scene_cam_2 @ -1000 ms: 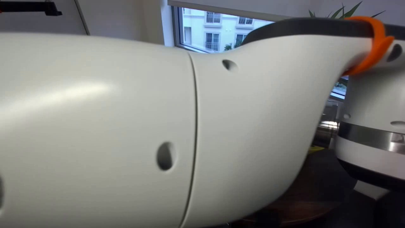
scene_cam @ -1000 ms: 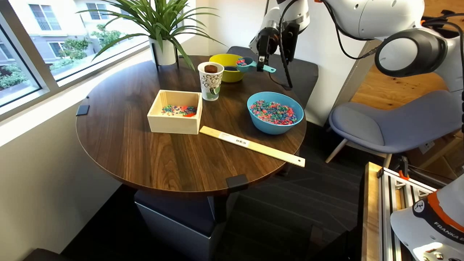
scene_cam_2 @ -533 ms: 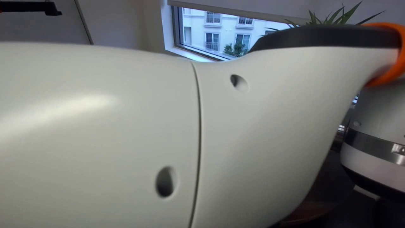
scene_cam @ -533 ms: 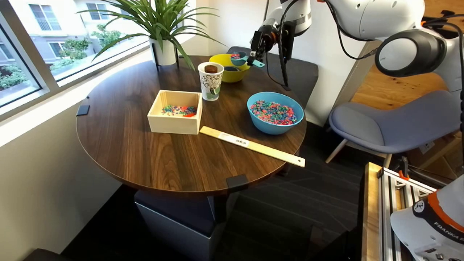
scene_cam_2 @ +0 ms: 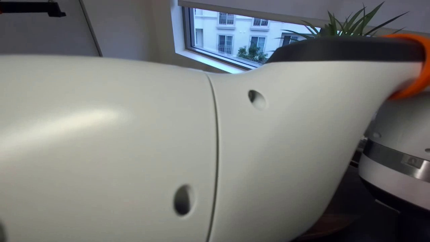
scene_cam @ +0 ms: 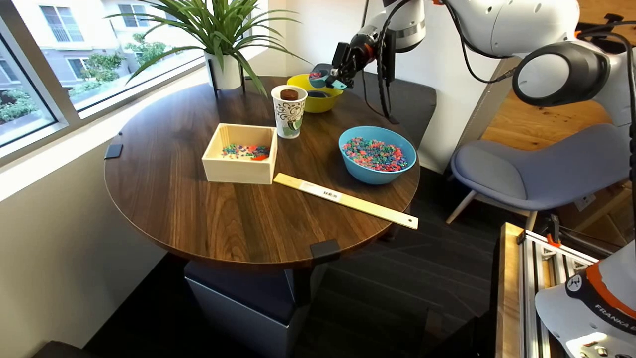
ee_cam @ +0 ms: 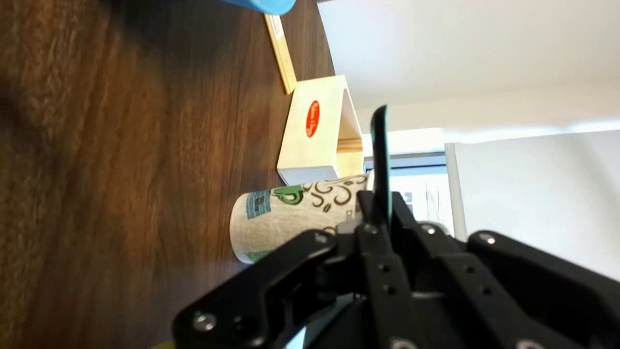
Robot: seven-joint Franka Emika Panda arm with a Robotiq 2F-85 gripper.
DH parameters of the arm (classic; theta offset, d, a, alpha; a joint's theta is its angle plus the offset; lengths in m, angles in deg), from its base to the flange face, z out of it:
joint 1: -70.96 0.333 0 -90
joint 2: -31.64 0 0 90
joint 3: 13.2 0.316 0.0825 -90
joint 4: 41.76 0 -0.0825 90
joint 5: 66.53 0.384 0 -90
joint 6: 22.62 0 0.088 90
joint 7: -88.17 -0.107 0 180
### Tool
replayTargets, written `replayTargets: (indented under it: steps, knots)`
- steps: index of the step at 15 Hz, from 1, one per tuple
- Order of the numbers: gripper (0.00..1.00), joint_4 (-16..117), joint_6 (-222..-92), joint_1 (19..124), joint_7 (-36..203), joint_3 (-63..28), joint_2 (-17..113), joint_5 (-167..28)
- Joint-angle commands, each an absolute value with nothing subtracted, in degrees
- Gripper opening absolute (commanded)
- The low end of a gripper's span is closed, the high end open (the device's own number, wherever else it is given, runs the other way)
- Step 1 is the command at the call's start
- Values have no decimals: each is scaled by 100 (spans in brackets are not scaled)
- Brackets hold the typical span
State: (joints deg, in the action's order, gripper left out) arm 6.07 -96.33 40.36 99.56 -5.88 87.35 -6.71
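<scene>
1. In an exterior view, see left of centre a wooden box (scene_cam: 237,171) on the table (scene_cam: 198,214), high-walled, probably to corral the loose coloured bits (scene_cam: 237,150) inside.
2. Just right, find a paper cup (scene_cam: 289,117) standing upright, with a brown object (scene_cam: 288,94) at its mouth, perhaps lodged there for support; too small to identify.
3. Toward upper centre, behind the cup, note a yellow bowl (scene_cam: 316,105), wide-mouthed, presumably for easy access from above; something dark inside.
4. Against its upper rim in the frame, see a turquoise scoop (scene_cam: 320,82), off the table, mouth up, seemingly to avoid spilling similar bits. Cannot tell the exact height above the bowl.
5. Mid-frame in the wrist view, find the gripper (ee_cam: 384,211) pinched closed around the scoop's handle (ee_cam: 381,160), edge-on, likely gripped there to leave the cupped end free.
6. Below, right of centre, note a wooden strip (scene_cam: 346,199) lying flat, presumably for steadiness.
7. Farther right, see a blue bowl (scene_cam: 373,176) of similar bits, near the table edge, probably for the arm's reach.
</scene>
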Motion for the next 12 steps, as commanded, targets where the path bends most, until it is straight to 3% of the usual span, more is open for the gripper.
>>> replayTargets:
  steps: [1,12]
  knots:
    - [2,276,-9995,4063,9529,-574,8948,-530]
    - [2,-550,-10039,4457,8189,-957,9253,-966]
